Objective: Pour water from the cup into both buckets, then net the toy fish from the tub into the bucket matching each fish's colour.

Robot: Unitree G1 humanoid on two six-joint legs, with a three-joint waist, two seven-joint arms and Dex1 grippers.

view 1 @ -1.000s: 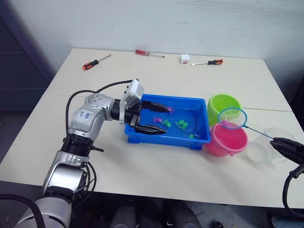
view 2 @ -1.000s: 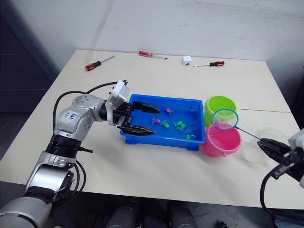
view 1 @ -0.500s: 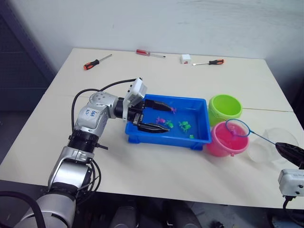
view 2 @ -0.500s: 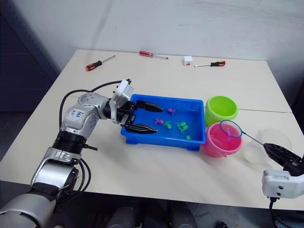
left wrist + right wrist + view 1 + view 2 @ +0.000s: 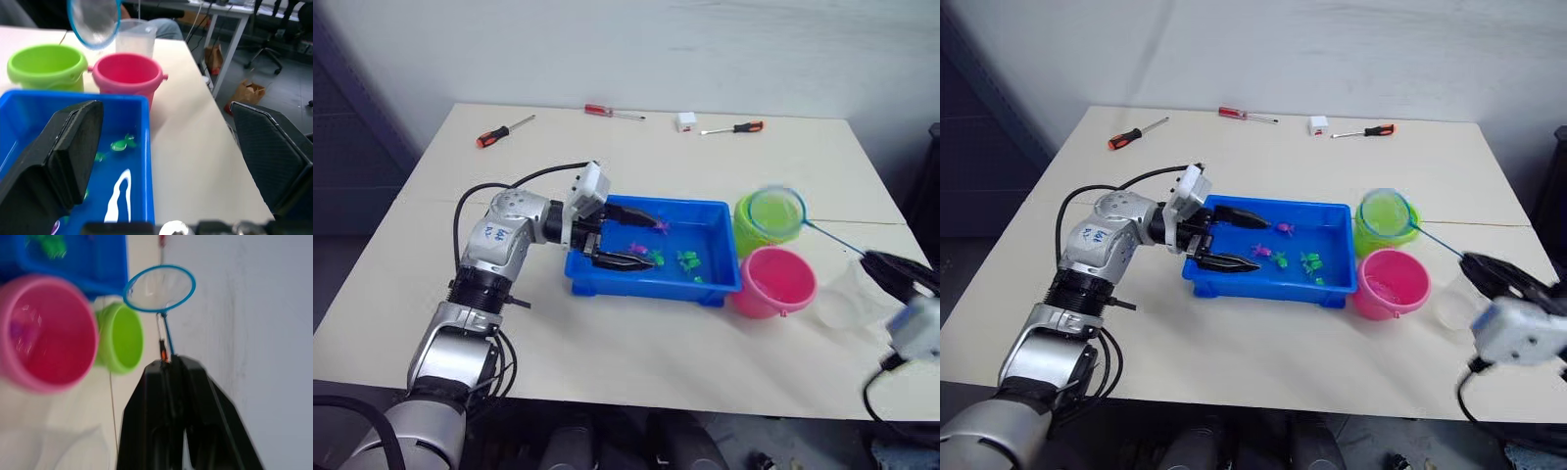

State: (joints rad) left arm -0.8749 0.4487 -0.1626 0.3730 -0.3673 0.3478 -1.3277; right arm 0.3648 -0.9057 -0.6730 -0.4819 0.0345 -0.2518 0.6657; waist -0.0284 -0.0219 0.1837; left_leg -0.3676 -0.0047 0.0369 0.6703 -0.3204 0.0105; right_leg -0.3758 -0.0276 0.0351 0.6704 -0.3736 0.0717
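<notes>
The blue tub (image 5: 646,287) sits mid-table with several pink and green toy fish (image 5: 685,259) in its water. My left gripper (image 5: 639,238) stands open over the tub's left end, holding nothing. Right of the tub are the lime green bucket (image 5: 751,238) and, nearer to me, the pink bucket (image 5: 773,284). The net (image 5: 775,212) hangs with its light blue hoop above the green bucket. Its thin handle runs back to my right gripper (image 5: 888,267), which is shut on it (image 5: 166,363). The clear cup (image 5: 847,294) stands right of the pink bucket, under that gripper.
Three screwdrivers lie along the table's far side: one (image 5: 504,129) at the left, one (image 5: 614,112) in the middle, one (image 5: 734,127) further right. A small white box (image 5: 685,120) lies between the last two. The table's right edge runs close behind the cup.
My right gripper has lifted the net from over the pink bucket and swung it back, so the hoop now hangs above the green bucket. The left arm has stayed in place.
</notes>
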